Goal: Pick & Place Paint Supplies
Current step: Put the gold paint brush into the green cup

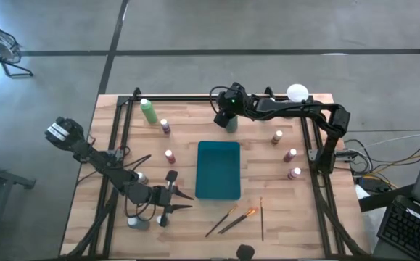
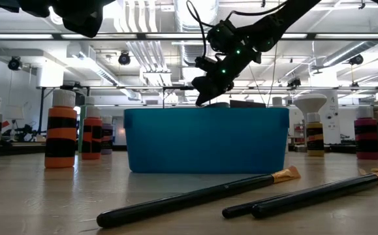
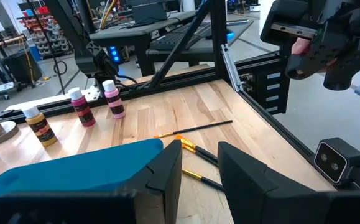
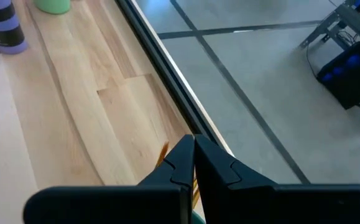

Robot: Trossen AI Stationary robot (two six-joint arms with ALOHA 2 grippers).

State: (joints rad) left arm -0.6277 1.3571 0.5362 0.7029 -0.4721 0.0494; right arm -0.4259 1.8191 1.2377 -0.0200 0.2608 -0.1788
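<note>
1. Lying on the near table: four brushes (image 1: 240, 217), just near of the teal tray (image 1: 217, 170).
2. Green bottle (image 1: 149, 111): far left corner; small paint bottles (image 1: 290, 155) stand on both sides of the tray.
3. Left gripper (image 1: 183, 200): near left of the tray, fingers parted, holding nothing.
4. Right gripper (image 1: 223, 119): far of the tray, fingers pressed together, empty.

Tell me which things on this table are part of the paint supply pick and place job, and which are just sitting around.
Part of the job:
- small white-capped paint bottles
- light-green bottle
- brushes
- teal tray

Just lying about:
- white-domed object at the table's far edge
</note>
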